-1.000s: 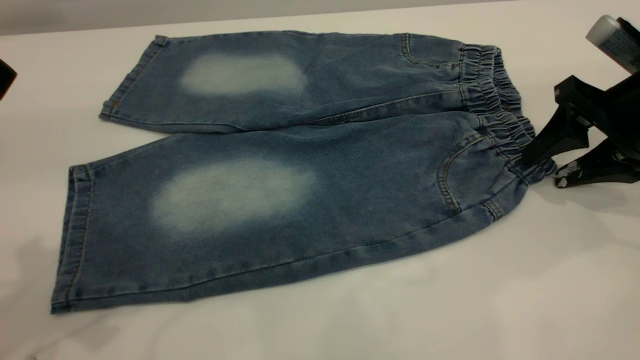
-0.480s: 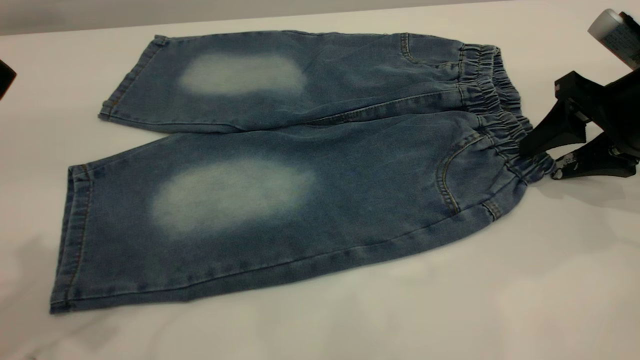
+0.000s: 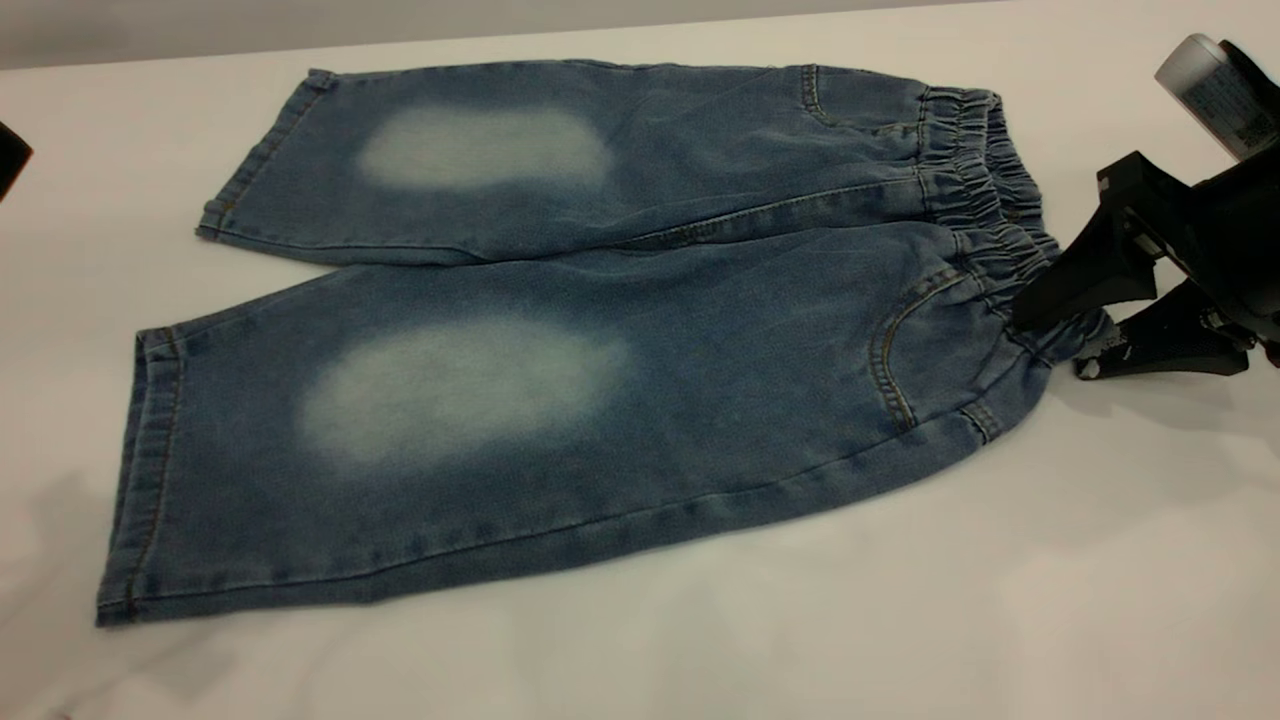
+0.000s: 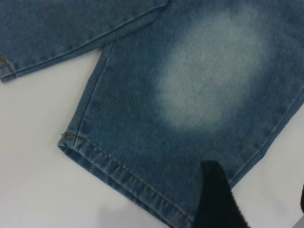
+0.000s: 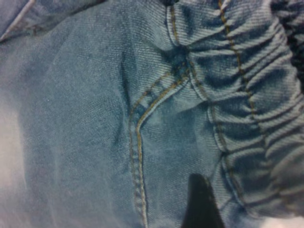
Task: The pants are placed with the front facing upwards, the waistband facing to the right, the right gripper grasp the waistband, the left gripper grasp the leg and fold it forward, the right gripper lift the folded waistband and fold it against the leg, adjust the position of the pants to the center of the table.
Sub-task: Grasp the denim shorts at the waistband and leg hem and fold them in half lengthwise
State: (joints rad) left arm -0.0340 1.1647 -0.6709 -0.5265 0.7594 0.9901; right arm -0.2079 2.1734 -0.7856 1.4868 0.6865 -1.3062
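So the pants [image 3: 560, 330] are lying flat on the tabletop [image 3: 900, 620], front side up, legs pointing left and the waistband [image 3: 990, 210] at the right end; nothing folded yet, so this looks like the very first step, the right arm going for its grip.

The right hand [image 3: 1055, 335] sits at the near right corner of the waistband with its fingers spread; one finger rests on top of the gathered fabric and the other lies low on the tabletop just past the edge, so the cloth is between them but not pinched yet. The left hand [image 4: 256, 209] hovers over the hem of the near leg; can't tell if it's spread or closed, only one dark finger shows.

Next up I'd guess the right hand needs to close firmly on the elastic, then the left grabs the leg.

Compared with a second ago the right hand has slid further left onto the waistband; the pants have barely budged.
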